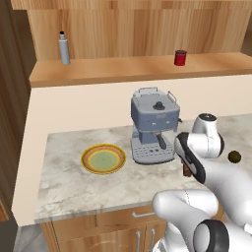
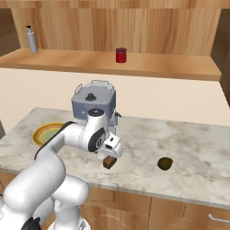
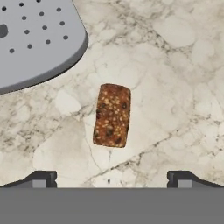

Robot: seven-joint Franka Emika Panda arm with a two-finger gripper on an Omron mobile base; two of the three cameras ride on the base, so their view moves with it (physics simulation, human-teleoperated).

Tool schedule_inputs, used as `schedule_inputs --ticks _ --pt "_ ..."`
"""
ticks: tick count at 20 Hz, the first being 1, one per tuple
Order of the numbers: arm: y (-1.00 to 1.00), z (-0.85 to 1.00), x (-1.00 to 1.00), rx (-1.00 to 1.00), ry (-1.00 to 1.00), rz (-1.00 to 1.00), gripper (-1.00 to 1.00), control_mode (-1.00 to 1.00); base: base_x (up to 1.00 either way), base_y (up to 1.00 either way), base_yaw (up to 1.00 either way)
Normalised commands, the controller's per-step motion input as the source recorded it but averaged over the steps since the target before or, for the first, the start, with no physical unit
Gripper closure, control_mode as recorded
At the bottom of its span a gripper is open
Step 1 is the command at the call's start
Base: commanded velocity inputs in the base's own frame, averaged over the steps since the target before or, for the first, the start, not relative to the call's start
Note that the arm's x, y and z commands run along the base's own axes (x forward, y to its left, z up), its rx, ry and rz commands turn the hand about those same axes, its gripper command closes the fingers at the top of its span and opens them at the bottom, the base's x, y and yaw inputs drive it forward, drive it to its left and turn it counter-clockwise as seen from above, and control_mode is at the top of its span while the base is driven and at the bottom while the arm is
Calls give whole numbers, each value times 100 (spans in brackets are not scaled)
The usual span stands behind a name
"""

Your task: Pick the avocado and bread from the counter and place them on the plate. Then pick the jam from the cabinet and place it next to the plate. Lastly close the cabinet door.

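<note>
- Two pincer [image 3: 112,178] fingertips [image 3: 41,179] stand spread wide, empty, above the bread [image 3: 112,115].
- Bread lies flat on the marbled desk [image 2: 188,143], clear of both fingertips, just beside the coffee machine [image 1: 153,125] drip tray [image 3: 35,39].
- Avocado [image 2: 165,163] rests on the desk, to the right of the bread and apart from it.
- Plate [image 1: 103,159] sits left of the coffee machine, bare.
- Red jar [image 2: 121,55] and grey bottle [image 1: 64,48] stand well apart on the wooden shelf [image 1: 123,71] above the desk.
</note>
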Motion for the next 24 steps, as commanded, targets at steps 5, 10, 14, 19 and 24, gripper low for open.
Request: schedule_inputs --ticks 5,10,14,19,24 --pt "0 -21 10 0 2 0 -100 -100 0 0 0" --pt "-2 -16 13 0 1 0 -100 -100 0 0 0" --pt "-15 -4 16 2 1 0 -100 -100 0 0 0" --pt "-10 -6 10 1 1 0 -100 -100 0 0 0" --pt "0 -16 4 0 1 0 -100 -100 0 0 0"
